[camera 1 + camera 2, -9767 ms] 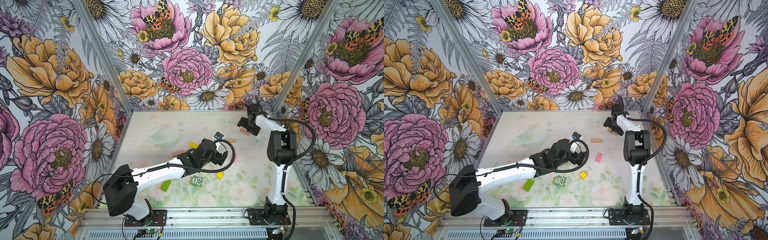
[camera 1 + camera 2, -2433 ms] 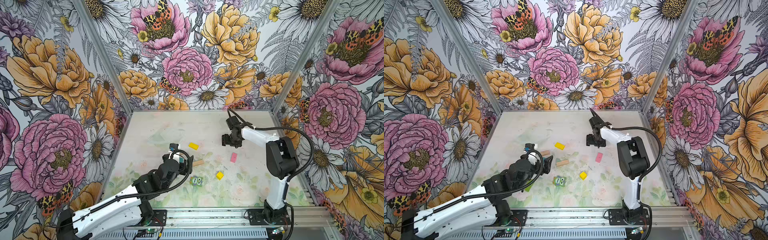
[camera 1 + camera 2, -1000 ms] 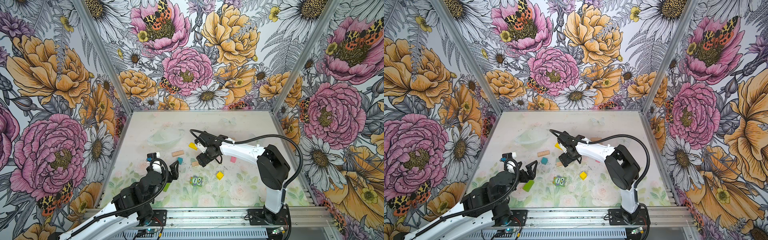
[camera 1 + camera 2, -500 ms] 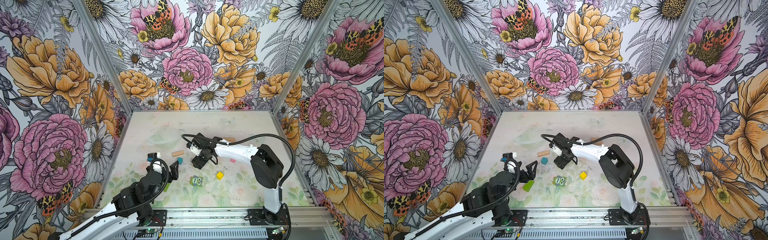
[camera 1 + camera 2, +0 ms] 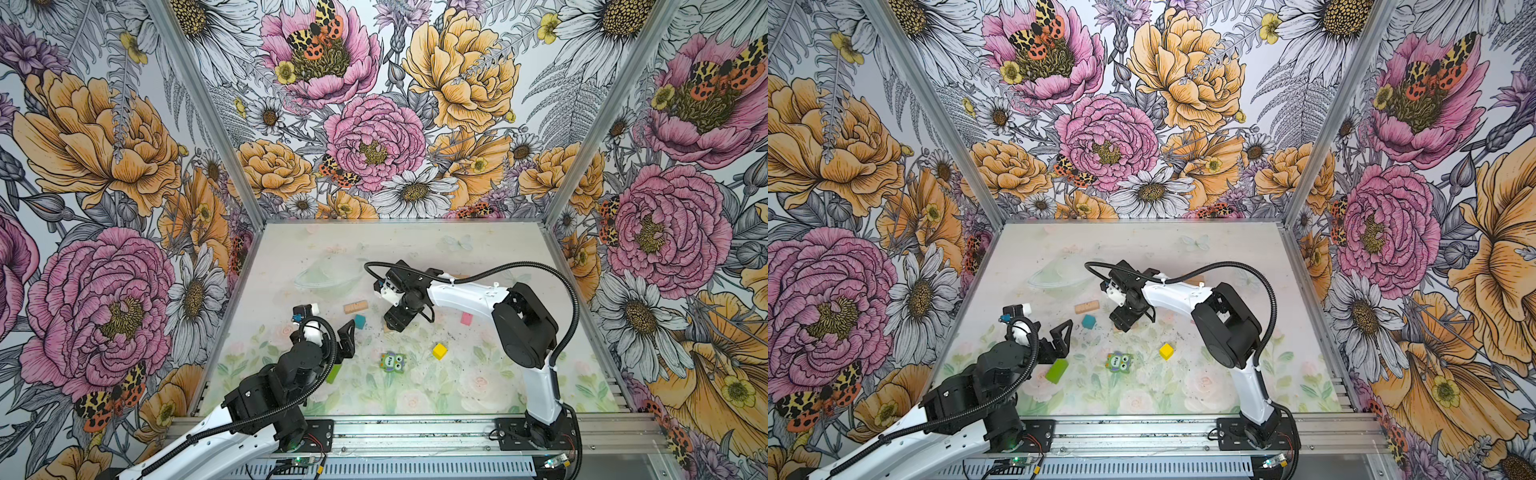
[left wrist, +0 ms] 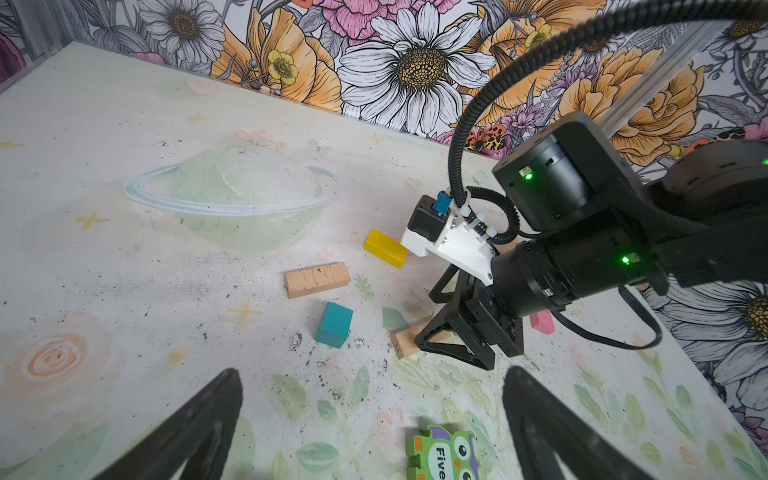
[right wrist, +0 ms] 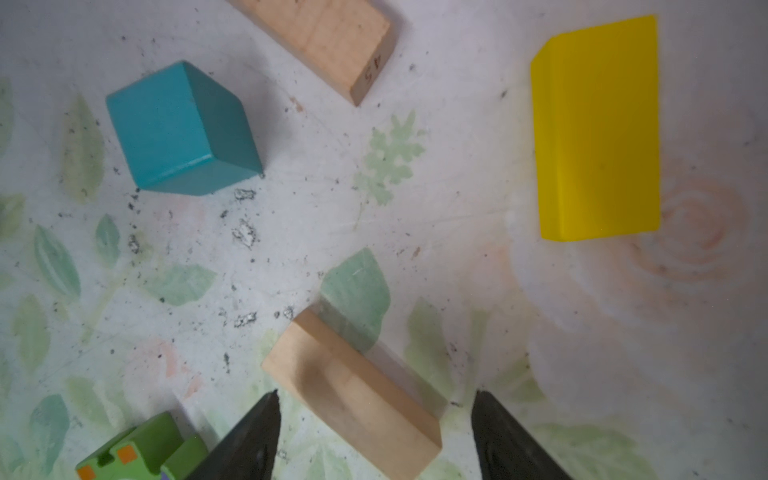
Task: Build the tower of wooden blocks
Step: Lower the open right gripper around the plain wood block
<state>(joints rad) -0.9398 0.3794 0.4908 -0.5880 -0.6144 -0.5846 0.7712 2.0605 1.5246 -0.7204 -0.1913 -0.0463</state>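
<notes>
No tower yet. The wood blocks (image 5: pixel 355 306) lie singly across the table (image 5: pixel 415 249), teal cube (image 5: pixel 360 321) and owl piece (image 5: pixel 392 361) among them. Right gripper (image 7: pixel 374 399) is low over a tan bar (image 7: pixel 353 386) mid-table, jaws straddling its width, probably to lift it as base. Slight gaps show; nothing is clamped. Left gripper (image 6: pixel 372 376) hangs wide apart, empty, clear of the work.

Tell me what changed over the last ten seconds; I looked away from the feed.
The left gripper pulled back from mid-table toward its base, open and empty. The right gripper swung in from the far right and dropped astride a tan bar, jaws open. Owl block, yellow cube, pink block stayed put.
</notes>
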